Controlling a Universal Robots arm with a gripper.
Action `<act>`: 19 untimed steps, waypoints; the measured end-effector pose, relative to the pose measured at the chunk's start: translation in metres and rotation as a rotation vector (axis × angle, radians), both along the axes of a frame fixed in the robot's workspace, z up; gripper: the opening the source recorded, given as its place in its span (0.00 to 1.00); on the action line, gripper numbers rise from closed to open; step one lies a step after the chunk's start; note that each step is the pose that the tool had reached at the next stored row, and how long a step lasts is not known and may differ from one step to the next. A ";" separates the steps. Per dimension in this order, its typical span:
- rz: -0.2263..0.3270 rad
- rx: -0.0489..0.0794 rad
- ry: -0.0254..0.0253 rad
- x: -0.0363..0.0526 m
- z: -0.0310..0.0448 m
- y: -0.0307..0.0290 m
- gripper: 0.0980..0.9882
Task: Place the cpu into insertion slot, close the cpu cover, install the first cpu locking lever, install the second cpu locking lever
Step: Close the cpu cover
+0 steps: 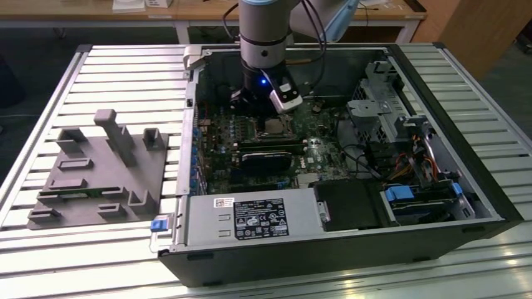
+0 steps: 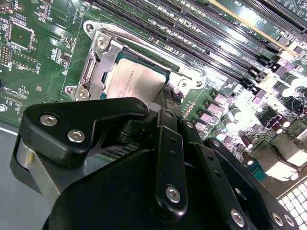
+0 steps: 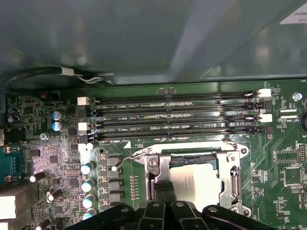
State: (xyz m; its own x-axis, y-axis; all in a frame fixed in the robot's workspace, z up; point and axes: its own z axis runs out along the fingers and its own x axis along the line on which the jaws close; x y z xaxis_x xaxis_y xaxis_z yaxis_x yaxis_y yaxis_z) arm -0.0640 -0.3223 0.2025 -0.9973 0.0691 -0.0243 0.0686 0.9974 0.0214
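I see fingers (image 3: 159, 191) pressed together, tips touching cpu (image 3: 194, 179) edge. Cpu lies in insertion slot (image 3: 189, 159), cpu cover (image 3: 229, 172) flat around it, beside motherboard (image 3: 283, 158) memory slots (image 3: 172, 117).

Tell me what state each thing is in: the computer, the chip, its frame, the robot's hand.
Black metal computer case: open, insides exposed.
Silvery-tan square chip: lying in its socket.
Thin silver cover frame: appears down around the chip.
Bent silver wire lever: sticking out, seemingly unlatched.
Black robot hand: shut, at the chip's edge.
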 end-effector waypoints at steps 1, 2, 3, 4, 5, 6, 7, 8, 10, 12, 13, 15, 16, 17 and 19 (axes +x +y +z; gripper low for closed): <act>0.000 0.000 0.0000 0.0000 0.0007 0.0000 0.01; 0.000 0.000 0.0000 0.0000 0.0014 0.0000 0.01; 0.000 0.000 -0.0001 0.0000 0.0016 0.0000 0.01; 0.000 0.000 -0.0001 0.0000 0.0016 0.0000 0.01; 0.000 0.000 -0.0001 0.0001 0.0016 0.0000 0.01; 0.001 0.000 0.0000 0.0006 0.0017 -0.0001 0.01; 0.001 0.000 0.0001 0.0016 0.0017 0.0000 0.01; 0.001 0.000 0.0001 0.0028 0.0017 0.0000 0.01; 0.002 0.000 0.0000 0.0039 0.0017 -0.0001 0.01; 0.002 0.002 0.0001 0.0039 0.0010 -0.0001 0.01; 0.003 0.004 0.0001 0.0039 0.0005 0.0000 0.01; 0.003 0.008 0.0001 0.0037 -0.0004 0.0000 0.01; 0.003 0.010 0.0002 0.0036 -0.0007 0.0000 0.01; 0.003 0.011 0.0003 0.0034 -0.0010 -0.0001 0.01; 0.003 0.013 0.0001 0.0024 -0.0012 -0.0001 0.01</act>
